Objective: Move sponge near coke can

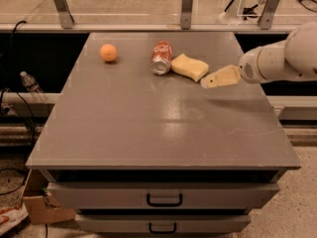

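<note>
The pale yellow sponge [189,66] lies on the grey table top [148,118], right beside the coke can [161,57]. The red can lies on its side with its silver end toward the front. My gripper [209,82] is just right of the sponge, apart from it and holding nothing. It hangs a little above the table. The white arm [282,58] reaches in from the right edge of the view.
A round orange fruit [108,52] sits at the back left of the table. Metal rail posts [186,4] stand behind the table. Drawers [163,198] are below the front edge. A water bottle [30,86] lies beside the table at left.
</note>
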You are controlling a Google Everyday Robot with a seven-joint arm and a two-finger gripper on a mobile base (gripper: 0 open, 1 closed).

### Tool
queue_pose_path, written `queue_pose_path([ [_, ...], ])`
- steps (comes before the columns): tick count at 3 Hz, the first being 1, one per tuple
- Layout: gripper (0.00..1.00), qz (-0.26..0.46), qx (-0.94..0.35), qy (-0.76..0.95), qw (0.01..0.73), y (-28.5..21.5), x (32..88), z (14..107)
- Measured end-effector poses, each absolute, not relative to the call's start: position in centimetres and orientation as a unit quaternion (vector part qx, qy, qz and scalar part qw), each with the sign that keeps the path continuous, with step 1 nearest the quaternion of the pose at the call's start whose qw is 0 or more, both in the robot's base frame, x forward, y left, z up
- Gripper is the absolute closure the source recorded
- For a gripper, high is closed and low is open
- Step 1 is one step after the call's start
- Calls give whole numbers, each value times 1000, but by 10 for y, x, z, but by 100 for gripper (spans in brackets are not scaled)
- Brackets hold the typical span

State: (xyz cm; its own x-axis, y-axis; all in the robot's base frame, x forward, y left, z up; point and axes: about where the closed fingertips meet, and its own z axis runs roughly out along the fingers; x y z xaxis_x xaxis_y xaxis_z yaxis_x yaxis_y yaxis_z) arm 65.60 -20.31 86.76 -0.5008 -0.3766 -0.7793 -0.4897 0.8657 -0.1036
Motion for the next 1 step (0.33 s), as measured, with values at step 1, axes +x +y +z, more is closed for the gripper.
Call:
queue_pose_path([
  [1,0,43,-221,872,435,-237,626,876],
])
